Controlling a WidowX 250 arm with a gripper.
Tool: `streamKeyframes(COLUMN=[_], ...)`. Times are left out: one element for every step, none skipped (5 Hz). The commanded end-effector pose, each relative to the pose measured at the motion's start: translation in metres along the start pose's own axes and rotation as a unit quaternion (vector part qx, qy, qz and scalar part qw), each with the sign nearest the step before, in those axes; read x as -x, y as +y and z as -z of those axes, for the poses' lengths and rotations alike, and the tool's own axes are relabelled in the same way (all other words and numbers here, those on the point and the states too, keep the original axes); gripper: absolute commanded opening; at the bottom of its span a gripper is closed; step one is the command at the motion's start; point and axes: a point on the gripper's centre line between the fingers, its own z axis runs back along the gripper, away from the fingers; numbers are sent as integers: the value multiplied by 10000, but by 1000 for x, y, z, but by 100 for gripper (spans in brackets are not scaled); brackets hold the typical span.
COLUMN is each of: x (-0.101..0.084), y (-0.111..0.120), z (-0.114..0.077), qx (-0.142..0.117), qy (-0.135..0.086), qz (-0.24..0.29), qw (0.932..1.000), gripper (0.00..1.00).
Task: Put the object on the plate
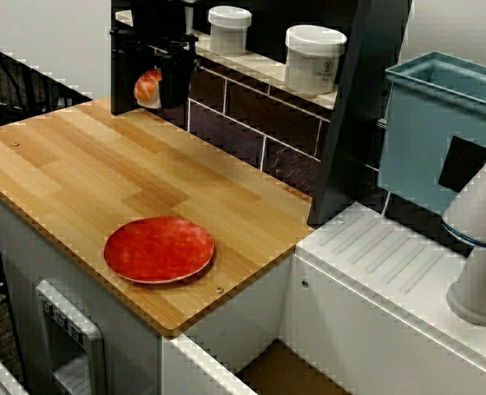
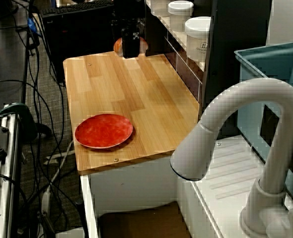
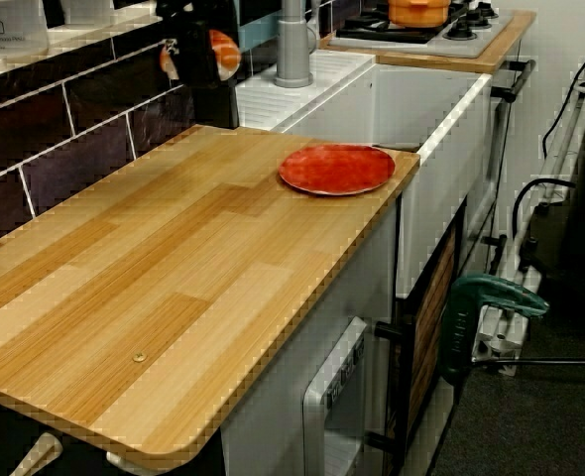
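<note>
My black gripper (image 1: 154,97) is at the far back left of the wooden counter, in front of the tiled wall. It is shut on the object (image 1: 147,87), a small sushi piece with an orange-red top on a white base, and holds it above the counter. In the side view the object (image 3: 225,52) sticks out beside the fingers, well off the wood. The red plate (image 1: 159,249) lies flat near the counter's front edge, far from the gripper. It also shows in the other views (image 2: 104,131) (image 3: 336,169). Nothing lies on it.
Two white lidded jars (image 1: 229,29) (image 1: 315,59) stand on the ledge above the tiles. A white faucet (image 2: 246,124) and a ribbed drainboard (image 1: 383,255) are to the right. A teal bin (image 1: 436,132) stands behind them. A stove with an orange pot (image 3: 418,10) lies beyond.
</note>
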Motion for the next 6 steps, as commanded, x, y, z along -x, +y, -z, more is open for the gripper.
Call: streamKeyframes(x=[39, 67, 82, 90, 93, 93], y=[-24, -35, -42, -53, -65, -78], z=[-29, -27, -9, 20, 53, 80], qx=[-70, -116, -216, -376, -588, -856], qy=[-544, -568, -500, -413, -339, -268], qz=[462, 701, 789, 960, 1144, 1260], qw=[9974, 9959, 9954, 9938, 9911, 9880], gripper=[0, 0, 0, 0, 0, 0])
